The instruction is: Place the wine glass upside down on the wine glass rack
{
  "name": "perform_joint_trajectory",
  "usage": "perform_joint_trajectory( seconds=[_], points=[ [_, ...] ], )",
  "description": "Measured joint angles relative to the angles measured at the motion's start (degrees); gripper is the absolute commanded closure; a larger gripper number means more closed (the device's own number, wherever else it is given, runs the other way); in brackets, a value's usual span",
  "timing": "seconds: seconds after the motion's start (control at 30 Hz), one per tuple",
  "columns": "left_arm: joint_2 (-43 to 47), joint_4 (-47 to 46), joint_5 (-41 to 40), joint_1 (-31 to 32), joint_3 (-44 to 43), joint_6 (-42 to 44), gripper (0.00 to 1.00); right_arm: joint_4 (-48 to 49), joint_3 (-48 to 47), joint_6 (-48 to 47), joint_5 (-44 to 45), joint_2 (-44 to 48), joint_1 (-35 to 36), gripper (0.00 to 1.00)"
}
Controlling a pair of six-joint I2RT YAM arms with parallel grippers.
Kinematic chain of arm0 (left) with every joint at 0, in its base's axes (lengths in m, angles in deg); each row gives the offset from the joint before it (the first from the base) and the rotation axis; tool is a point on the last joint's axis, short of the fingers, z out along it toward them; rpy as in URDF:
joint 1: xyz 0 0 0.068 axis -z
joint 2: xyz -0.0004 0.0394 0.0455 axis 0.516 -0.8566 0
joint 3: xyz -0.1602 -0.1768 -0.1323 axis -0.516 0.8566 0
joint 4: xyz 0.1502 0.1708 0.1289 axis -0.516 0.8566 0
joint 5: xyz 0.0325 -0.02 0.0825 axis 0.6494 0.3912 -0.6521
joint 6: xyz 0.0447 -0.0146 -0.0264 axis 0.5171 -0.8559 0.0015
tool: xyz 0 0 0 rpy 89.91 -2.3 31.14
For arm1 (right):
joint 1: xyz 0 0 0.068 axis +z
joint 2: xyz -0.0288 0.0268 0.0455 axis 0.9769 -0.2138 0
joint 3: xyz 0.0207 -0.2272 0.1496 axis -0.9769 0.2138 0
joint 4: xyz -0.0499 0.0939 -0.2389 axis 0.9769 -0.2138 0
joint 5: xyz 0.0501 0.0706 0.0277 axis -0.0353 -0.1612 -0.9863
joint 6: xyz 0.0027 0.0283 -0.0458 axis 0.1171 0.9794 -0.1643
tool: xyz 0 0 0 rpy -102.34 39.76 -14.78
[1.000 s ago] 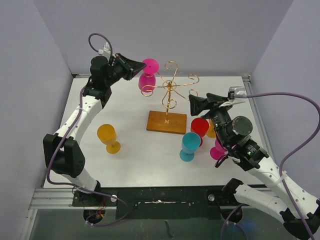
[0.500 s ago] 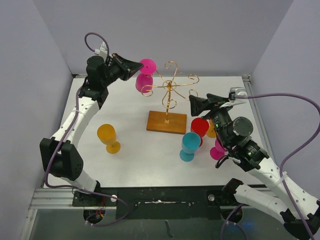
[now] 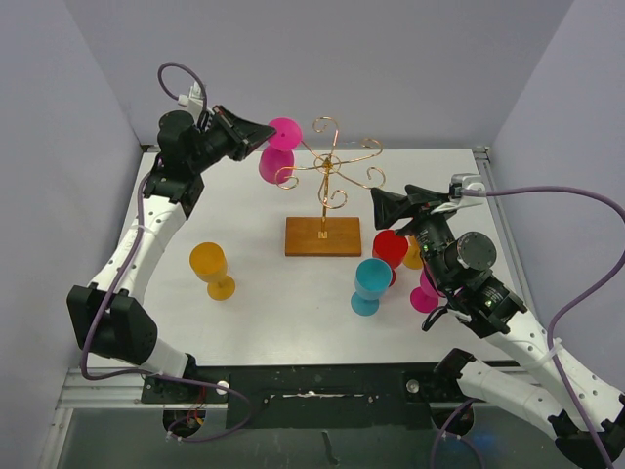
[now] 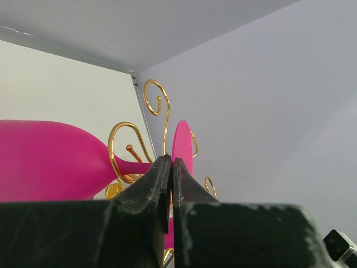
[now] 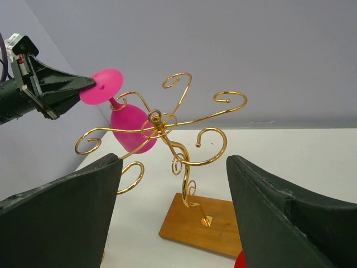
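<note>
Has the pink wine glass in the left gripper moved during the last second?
Yes. Measured against the unmoved yellow glass, the pink wine glass has shifted slightly left in the top view.

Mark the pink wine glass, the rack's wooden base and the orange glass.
pink wine glass (image 3: 274, 165), top external view, on its bowl.
wine glass rack base (image 3: 344, 238), top external view, bare wood right of the stem.
orange glass (image 3: 208, 261), top external view, on its bowl.
</note>
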Motion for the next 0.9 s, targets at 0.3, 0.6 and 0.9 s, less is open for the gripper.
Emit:
perform_joint_trajectory(
  seconds=[0.3,0.6,0.9],
  points=[
    [0.0,1.0,0.3,-0.1,1.0,1.1,1.00,0.0,0.0,0.0,0.3,0.0,0.0,0.23],
    [-0.5,3.4,0.0,-0.1,1.1,3.4,0.96,0.0,0.0,0.0,0.5,-0.2,0.0,0.23],
    [-1.0,6.3,-0.2,-0.1,1.1,5.2,0.82,0.0,0.0,0.8,1.3,-0.6,0.0,0.23]
  ],
)
